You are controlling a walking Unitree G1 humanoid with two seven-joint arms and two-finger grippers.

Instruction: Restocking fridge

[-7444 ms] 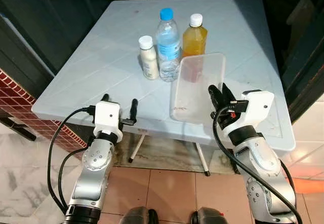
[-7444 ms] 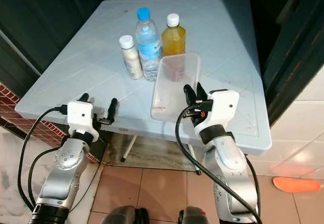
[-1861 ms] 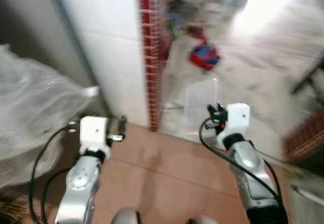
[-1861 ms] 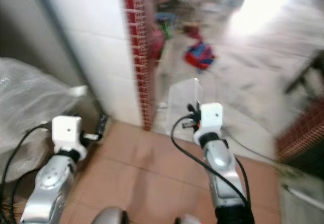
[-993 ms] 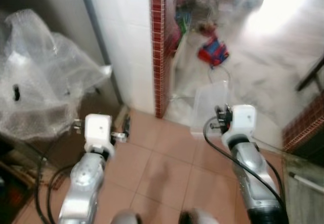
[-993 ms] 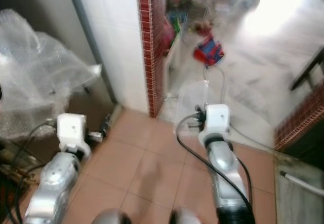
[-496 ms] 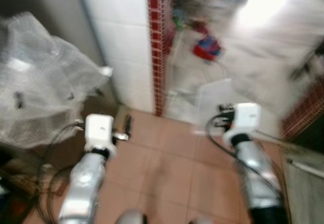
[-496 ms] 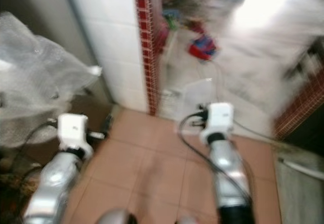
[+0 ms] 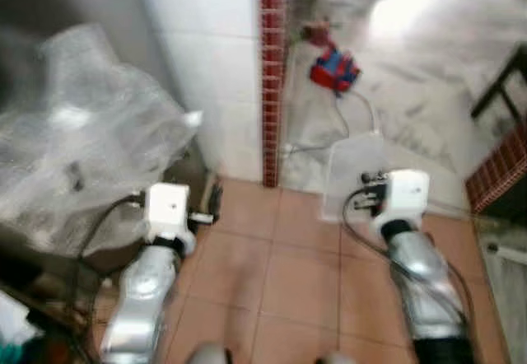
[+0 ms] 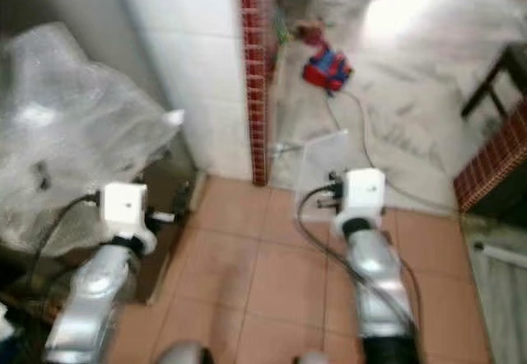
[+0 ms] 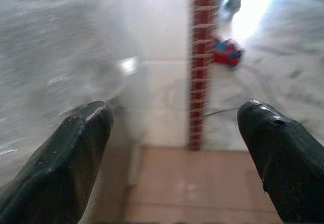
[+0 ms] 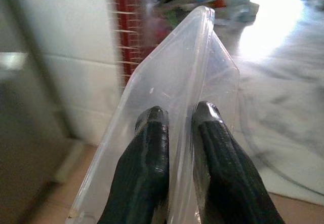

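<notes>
I am walking with the clear plastic container (image 12: 177, 112) pinched in my right gripper (image 12: 174, 148) — my two black fingers (image 12: 149, 148) are squeezed tight on its thin rim, one on each side. The container sticks out in front of my right arm, tilted on its edge, up off the floor.

A few seconds ago I was standing at a white table with three bottles on it. Now the table is gone from sight and I see orange floor tiles (image 9: 280, 273), a white tiled wall (image 9: 218, 76) and a thin column of red bricks (image 9: 272, 76) just ahead. In the last second the big heap of bubble wrap (image 9: 74, 150) has stayed at about the same place on my left side.

My left gripper (image 11: 177, 148) holds nothing — its fingers are spread wide apart, pointing at the wall.

Past the bricks a red and blue thing (image 9: 333, 69) lies on the pale floor with a cable (image 9: 362, 117) near it. The pictures are blurry from my steps.

I think I am carrying the container to the fridge, and I cannot see the fridge yet. The bottles are still to be fetched.
</notes>
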